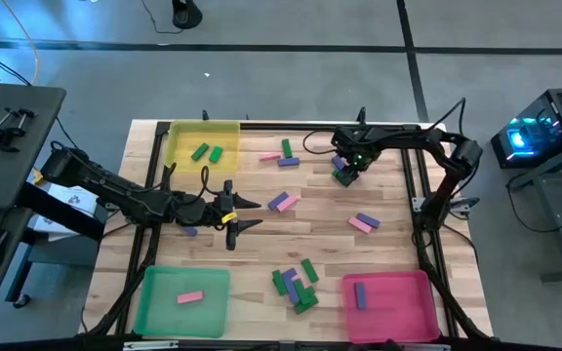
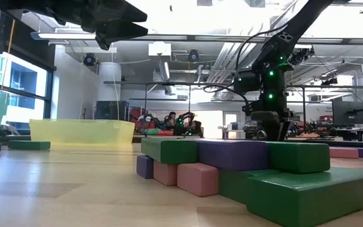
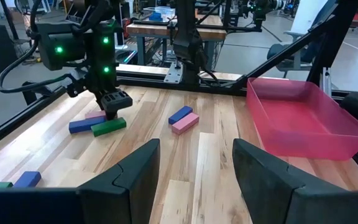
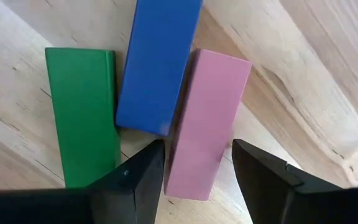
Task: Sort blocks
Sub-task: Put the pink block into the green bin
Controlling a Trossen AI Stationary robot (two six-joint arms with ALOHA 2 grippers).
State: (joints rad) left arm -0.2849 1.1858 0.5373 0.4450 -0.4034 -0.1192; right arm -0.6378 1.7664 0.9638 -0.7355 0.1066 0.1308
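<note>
High view showed the right gripper (image 1: 348, 174) lowered over a small cluster of blocks near the far right part of the desk (image 1: 261, 234), well clear of all three trays. Right wrist view gave the key relation: three blocks lay side by side directly beneath the spread fingers, a green block (image 4: 82, 112), a blue block (image 4: 157, 62) and a pink block (image 4: 207, 121), each touching its neighbour. Their long axes ran roughly up and down the picture, so the fingers straddled a block across its short width. The pink block sat most nearly between the two fingertips, with the blue one just beside the gap; nothing was pinched yet. In the left wrist view the same gripper (image 3: 114, 109) hung just above or on the green block (image 3: 109, 126); contact could not be told.

The left gripper (image 1: 240, 216) waited near the desk's middle, fingers spread and empty, a pink and purple pair (image 1: 283, 201) just beyond it. It was well apart from the cluster, so the right arm was clearly the nearer one.

Elsewhere, two green blocks lay in the yellow tray (image 1: 179, 132), one pink in the green tray (image 1: 154, 312), one blue in the pink tray (image 1: 413, 312), and a pile (image 1: 296, 285) sat between the near trays.

My judgement: closing cleanly on the pink block depended on the blue neighbour staying outside the fingers.
</note>
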